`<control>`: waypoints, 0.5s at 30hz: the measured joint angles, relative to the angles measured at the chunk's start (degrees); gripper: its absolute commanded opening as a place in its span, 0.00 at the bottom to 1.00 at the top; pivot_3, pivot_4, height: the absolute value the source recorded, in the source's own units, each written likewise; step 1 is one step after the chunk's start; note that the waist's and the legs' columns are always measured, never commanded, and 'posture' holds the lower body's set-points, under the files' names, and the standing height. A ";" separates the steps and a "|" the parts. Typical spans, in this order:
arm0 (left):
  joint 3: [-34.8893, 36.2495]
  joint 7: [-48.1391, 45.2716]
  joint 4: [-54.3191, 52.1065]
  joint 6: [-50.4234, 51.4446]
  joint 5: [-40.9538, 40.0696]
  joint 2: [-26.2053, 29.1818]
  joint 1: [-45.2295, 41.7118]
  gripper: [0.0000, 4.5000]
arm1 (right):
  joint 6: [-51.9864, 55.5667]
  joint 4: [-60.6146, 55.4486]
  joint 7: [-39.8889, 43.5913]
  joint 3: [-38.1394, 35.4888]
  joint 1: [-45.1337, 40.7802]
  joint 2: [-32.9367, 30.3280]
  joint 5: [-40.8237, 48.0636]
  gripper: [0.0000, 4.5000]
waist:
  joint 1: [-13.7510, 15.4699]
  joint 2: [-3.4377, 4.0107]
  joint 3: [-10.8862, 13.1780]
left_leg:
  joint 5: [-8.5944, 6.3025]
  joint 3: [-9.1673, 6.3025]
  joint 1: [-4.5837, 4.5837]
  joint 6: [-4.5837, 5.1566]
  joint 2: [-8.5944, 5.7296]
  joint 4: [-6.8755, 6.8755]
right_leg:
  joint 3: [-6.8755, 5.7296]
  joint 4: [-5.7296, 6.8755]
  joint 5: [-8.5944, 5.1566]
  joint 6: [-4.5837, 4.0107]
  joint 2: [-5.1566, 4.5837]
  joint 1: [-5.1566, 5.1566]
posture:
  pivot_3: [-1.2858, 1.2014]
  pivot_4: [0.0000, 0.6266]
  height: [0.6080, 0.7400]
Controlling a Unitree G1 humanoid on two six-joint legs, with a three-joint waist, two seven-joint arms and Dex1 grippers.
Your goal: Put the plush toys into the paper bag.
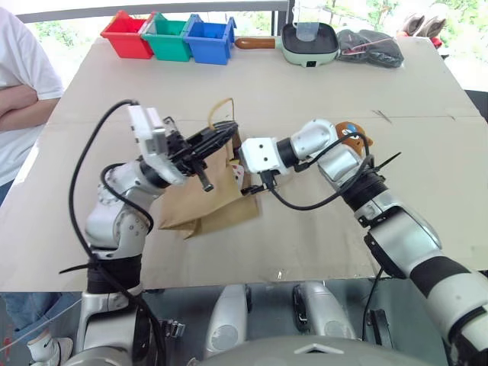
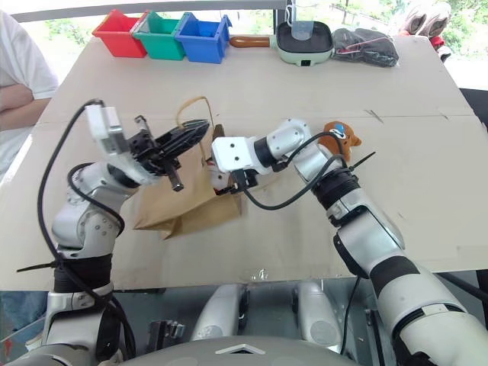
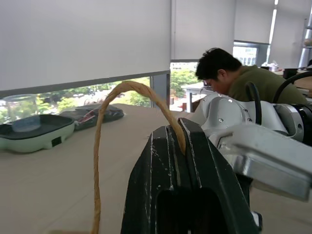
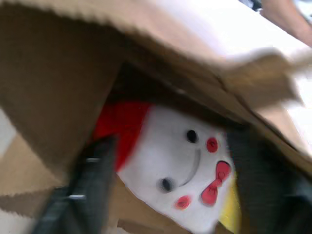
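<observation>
A brown paper bag point(image 1: 213, 200) lies on its side near the middle of a pale desk point(image 1: 305, 252), its mouth facing my right arm. My left gripper point(image 1: 204, 145) has its black fingers point(image 3: 170, 165) pressed together on one twisted tan cord handle point(image 3: 105, 126), which loops up above them, holding the top edge of the bag raised. My right gripper point(image 4: 170, 195) reaches into the bag's mouth, its dark fingers point(image 4: 85, 190) spread wide on either side of the white plush toy point(image 4: 180, 170). That toy, with a red end, red cheek dots, a red bow and a yellow edge, sits just inside the bag under the paper flap. The brown plush toy point(image 2: 338, 136) rests on the desk behind my right forearm, outside the bag. Along the far edge stand red point(image 1: 126, 34), green point(image 1: 168, 36) and blue bins point(image 1: 208, 40), beside a pale green frying pan point(image 1: 309, 43). A person in a white shirt point(image 1: 19, 91) stands at the left edge of the desk.
</observation>
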 measured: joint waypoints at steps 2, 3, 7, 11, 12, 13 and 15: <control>1.21 1.15 -1.02 -0.73 0.16 0.07 1.47 0.00 | 2.26 -3.67 -0.55 -2.56 1.51 -2.63 1.02 0.97 | 0.13 0.00 0.00 | 0.00 -0.04 -0.01 0.00 0.01 -0.01 | -0.05 -0.01 0.00 0.00 -0.01 0.01 | 0.52 0.24 1.00; 1.69 1.75 -1.50 -1.17 0.16 0.12 2.14 0.00 | 5.37 -8.10 -1.63 -4.66 3.71 -5.02 1.87 0.97 | 0.37 0.01 0.00 | 0.00 -0.05 -0.02 0.00 0.01 -0.01 | -0.07 -0.01 0.00 0.00 -0.03 0.01 | 0.52 0.24 1.00; 3.29 3.27 -1.68 -2.07 0.16 0.37 3.08 0.00 | 18.09 -20.67 -7.78 -12.14 10.60 -12.54 3.53 0.97 | 0.97 0.03 0.02 | 0.00 0.02 -0.02 0.01 -0.01 -0.01 | -0.03 -0.01 0.00 0.00 -0.03 0.00 | 0.52 0.24 1.00; 2.70 4.47 -1.63 -2.31 0.60 0.23 1.97 0.00 | 32.90 -30.12 -17.96 -18.70 14.74 -17.87 2.75 0.97 | 0.88 0.03 0.02 | -0.01 0.04 0.02 0.01 0.00 0.00 | 0.02 0.02 0.00 0.00 0.03 0.01 | 0.52 0.24 1.00; 2.68 4.83 -1.61 -2.42 0.82 0.20 1.73 0.00 | 35.95 -30.19 -20.06 -19.89 15.41 -18.91 2.10 0.97 | 0.94 0.03 0.01 | -0.01 0.05 0.01 0.01 -0.01 0.00 | 0.03 0.01 0.00 0.00 0.02 0.01 | 0.52 0.24 1.00; 2.66 5.11 -1.60 -2.47 1.22 0.06 1.52 0.00 | 39.32 -30.05 -22.23 -20.76 16.02 -19.75 1.27 0.97 | 1.02 0.03 0.01 | -0.01 0.08 0.01 0.01 -0.03 0.00 | 0.05 0.00 0.00 0.00 0.00 0.01 | 0.52 0.24 1.00; 2.20 6.07 -1.33 -2.54 1.67 -0.64 1.11 0.00 | 46.19 -27.47 -26.59 -21.47 16.83 -20.77 -0.92 0.97 | 1.01 0.02 0.01 | -0.01 0.15 0.01 0.01 -0.04 0.01 | 0.11 -0.01 0.00 0.00 -0.01 0.01 | 0.52 0.24 1.00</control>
